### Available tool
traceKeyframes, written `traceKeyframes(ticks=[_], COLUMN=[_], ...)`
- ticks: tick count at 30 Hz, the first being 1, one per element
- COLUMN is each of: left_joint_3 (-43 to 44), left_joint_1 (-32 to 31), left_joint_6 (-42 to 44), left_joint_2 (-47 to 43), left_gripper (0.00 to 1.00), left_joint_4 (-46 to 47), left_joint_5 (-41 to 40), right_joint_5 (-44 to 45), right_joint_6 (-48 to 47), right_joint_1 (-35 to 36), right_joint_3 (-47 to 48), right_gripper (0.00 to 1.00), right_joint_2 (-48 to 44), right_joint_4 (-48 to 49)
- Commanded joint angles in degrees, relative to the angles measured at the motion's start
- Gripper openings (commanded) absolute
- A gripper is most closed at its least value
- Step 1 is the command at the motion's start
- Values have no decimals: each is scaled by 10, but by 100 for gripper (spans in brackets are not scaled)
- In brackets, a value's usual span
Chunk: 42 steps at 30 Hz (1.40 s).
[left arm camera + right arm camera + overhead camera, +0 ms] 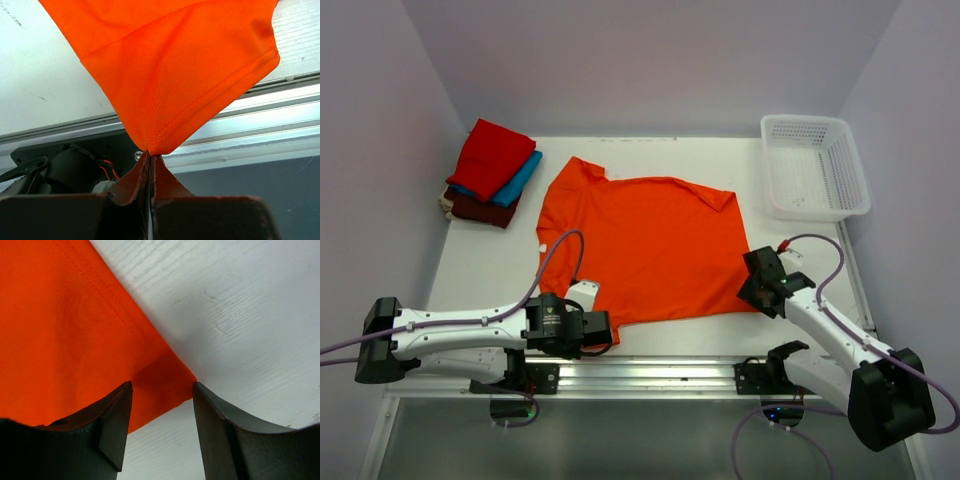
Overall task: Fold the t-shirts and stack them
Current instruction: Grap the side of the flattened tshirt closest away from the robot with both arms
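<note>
Starting at the far left corner of the table, three folded t-shirts lie stacked, red over turquoise over maroon, well apart from the work; the left gripper is pinched tight on the end of the near sleeve of the orange t-shirt, which lies spread flat mid-table with its sleeves toward the left; that pinched end hangs just short of the table's near edge and the rail; the right gripper stands partly open, its fingers straddling the near right hem corner without clamping it; the step in hand, I judge, is taking the near sleeve and the near hem corner for the first fold; next the right fingers need to settle and close on the cloth, then both arms carry the shirt's near side toward its far side; bare table beyond the shirt gives room, though the white basket sits near at far right.
</note>
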Motion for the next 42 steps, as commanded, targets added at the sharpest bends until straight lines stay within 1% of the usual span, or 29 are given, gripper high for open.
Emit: traceKeyframes(ticks=[1,3,6,12,14,16,18,19,22,25,28,29,31,32,34,35,39,42], left_joint_3=[18,13,12,13,10,7,4,2,-9,-19,-21,-18,-19,-17,-14,-11,-4,-23], left_joint_1=[-3,-3,-3,-3,-3,-3,-3,-3,-3,-3,-3,-3,-3,-3,-3,-3,12,51], left_joint_6=[-13,-14,-14,-12,-14,-16,-17,-18,-19,-24,-27,-27,-20,-21,-23,-25,-39,-13], left_joint_2=[-3,-5,-7,-2,-3,-4,-6,-8,-15,-28,-44,-49,-69,-75,-85,-85,-71,-75], left_gripper=[0,0,0,0,0,0,0,0,0,0,0,0,0,0,0,0,0,0], left_joint_4=[-13,-12,-12,-15,-15,-14,-14,-13,-10,6,27,51,78,102,119,128,126,167], left_joint_5=[-17,-15,-12,-9,-8,-8,-6,-6,-7,-7,-8,-10,-29,-52,-79,-109,-172,-194], right_joint_5=[65,87,97,83,82,85,91,96,98,95,81,79,86,94,109,111,116,118], right_joint_6=[76,96,112,124,135,148,152,151,149,136,122,114,98,82,63,46,11,-6], right_joint_1=[12,16,17,26,44,53,57,56,57,57,58,57,57,57,57,56,57,57], right_joint_3=[-5,-8,-17,-22,-28,-35,-36,-37,-33,-40,-38,-36,-16,-8,17,26,62,82], right_gripper=[55,55,55,55,54,47,38,26,7,1,0,0,0,0,0,0,0,0], right_joint_2=[-24,-25,-19,-16,-24,-27,-24,-18,-15,-30,-59,-75,-89,-96,-102,-100,-65,-25], right_joint_4=[-26,-27,-26,-34,-44,-43,-40,-33,-28,-17,-17,-18,-27,-32,-34,-33,-12,18])
